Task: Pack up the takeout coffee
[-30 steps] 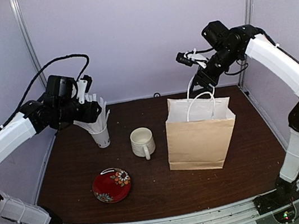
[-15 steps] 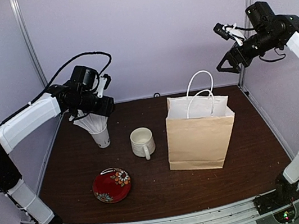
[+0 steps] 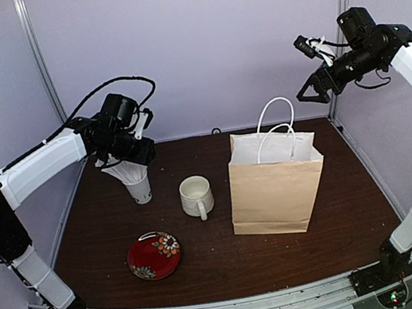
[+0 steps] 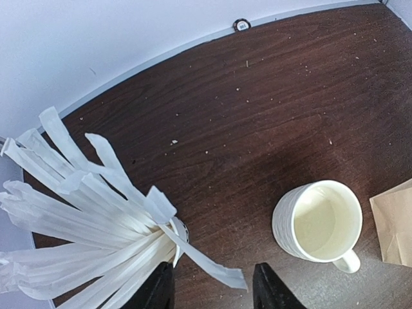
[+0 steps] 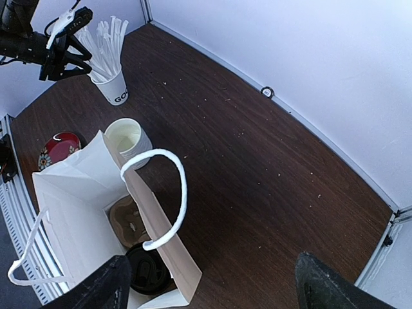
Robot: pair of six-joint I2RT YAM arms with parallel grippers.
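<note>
The takeout coffee sits down inside the paper bag, seen only from above. The right claw hangs high past the bag's far right corner, spread wide and empty. The left claw hovers half open, gripping nothing, over the straw cup on the bench.

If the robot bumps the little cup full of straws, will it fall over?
Probably. The cup is small and paper, so likely light, and the straws fan out far to one side, which may make it tippy. The straws look floppy and could spill.
</note>
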